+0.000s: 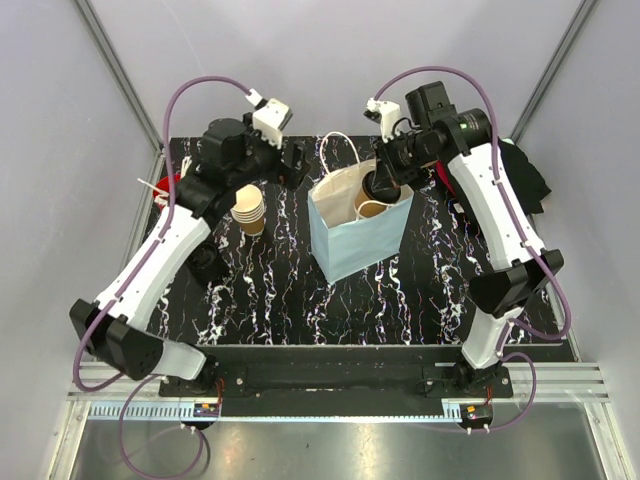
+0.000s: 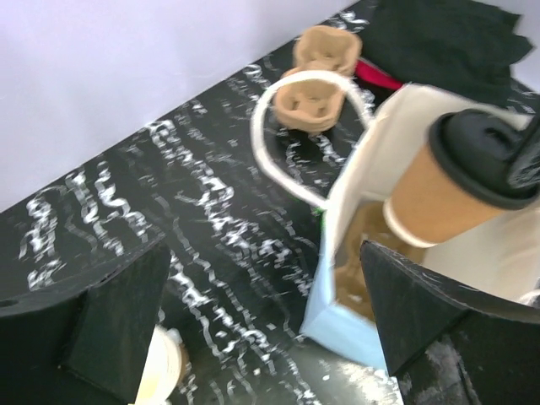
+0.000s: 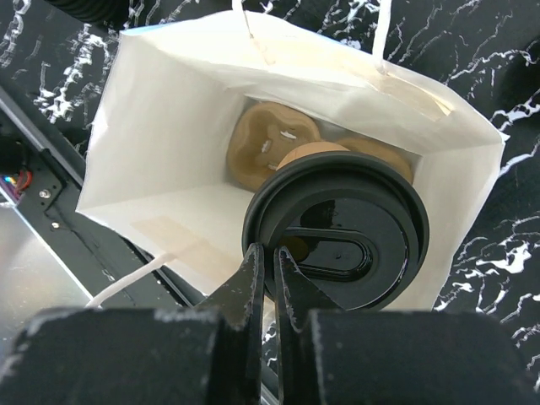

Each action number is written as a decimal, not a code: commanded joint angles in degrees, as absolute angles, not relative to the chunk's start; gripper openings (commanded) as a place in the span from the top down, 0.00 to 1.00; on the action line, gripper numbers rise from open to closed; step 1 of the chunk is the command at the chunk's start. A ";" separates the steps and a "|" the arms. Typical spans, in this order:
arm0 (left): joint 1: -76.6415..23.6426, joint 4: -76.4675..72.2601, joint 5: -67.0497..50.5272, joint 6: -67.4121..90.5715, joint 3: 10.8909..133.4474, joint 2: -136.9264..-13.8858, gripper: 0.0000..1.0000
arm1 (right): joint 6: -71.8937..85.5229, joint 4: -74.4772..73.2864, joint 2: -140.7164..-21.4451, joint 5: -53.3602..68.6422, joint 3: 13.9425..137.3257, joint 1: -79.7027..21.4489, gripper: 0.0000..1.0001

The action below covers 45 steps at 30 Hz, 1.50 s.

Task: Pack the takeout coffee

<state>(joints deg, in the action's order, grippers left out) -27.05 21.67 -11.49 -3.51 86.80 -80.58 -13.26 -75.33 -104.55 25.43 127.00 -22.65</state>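
Pinching the near edge of the black lid (image 3: 337, 228) with the right gripper (image 3: 268, 253), with the two fingers (image 3: 245, 295) pressed almost together and only the thin rim between them. Holding in this way the takeout coffee cup (image 2: 430, 202), lid on and tilted, in the mouth of the light blue paper bag (image 1: 350, 245), between its white inner walls. Under the cup, at the bottom of the bag, showing a brown moulded-pulp carrier (image 3: 266, 148).

Keeping the left gripper (image 2: 266, 321) spread wide, with its fingers (image 2: 118, 329) far apart and nothing between them. Hovering just beside the bag, on the side of its white handle (image 2: 278, 126); impossible to tell from the top view whether touching it or not.

Close to the left arm, showing a stack of nested tan cups (image 1: 250, 208), upright on the black marbled table (image 1: 300, 300). Farther off on the table, behind the bag handle, showing more brown pulp carriers (image 2: 308, 101), and near them a black cloth (image 2: 456, 42).
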 commanded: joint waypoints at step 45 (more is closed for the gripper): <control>-13.01 17.67 -23.64 -9.67 66.18 -61.70 0.01 | -15.03 -74.80 -111.62 14.33 124.10 -27.77 1.00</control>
